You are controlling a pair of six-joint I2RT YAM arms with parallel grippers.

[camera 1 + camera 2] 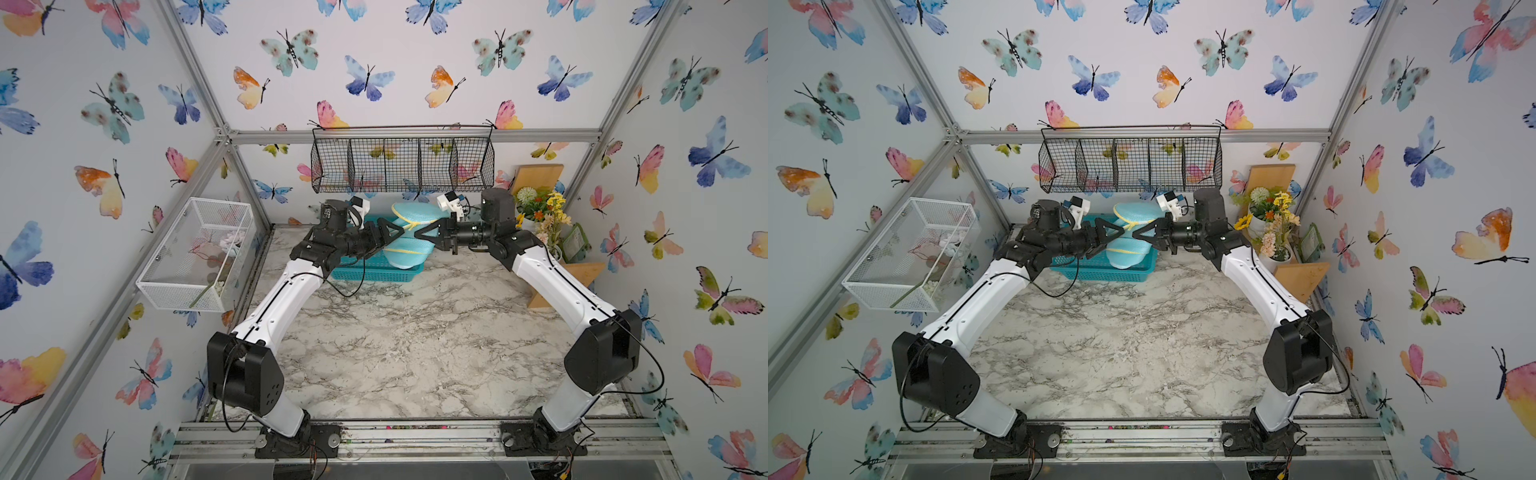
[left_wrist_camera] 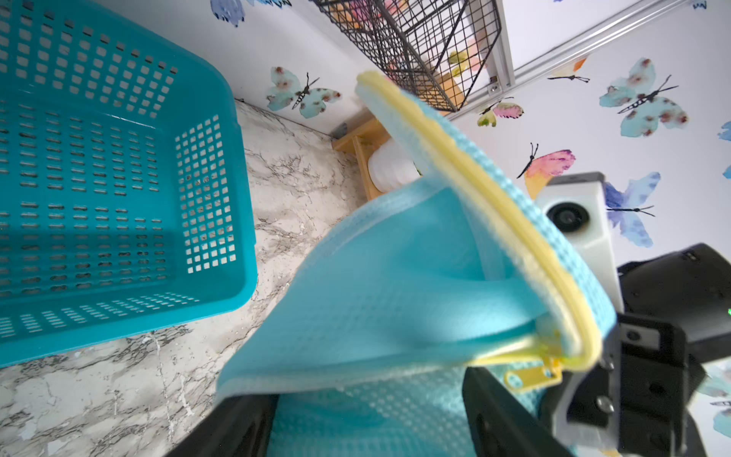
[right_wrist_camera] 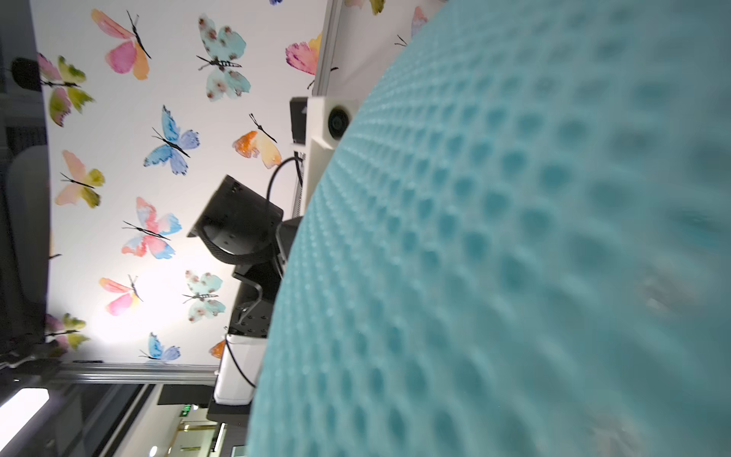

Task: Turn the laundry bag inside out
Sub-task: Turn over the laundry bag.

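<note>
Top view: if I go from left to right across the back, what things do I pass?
white wire basket → left end effector → laundry bag → right end effector → flowers

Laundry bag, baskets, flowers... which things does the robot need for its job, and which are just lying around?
For the job:
laundry bag
right gripper, pinching it
left gripper, open

Just lying about:
teal basket
black wire basket
white wire basket
flowers
</note>
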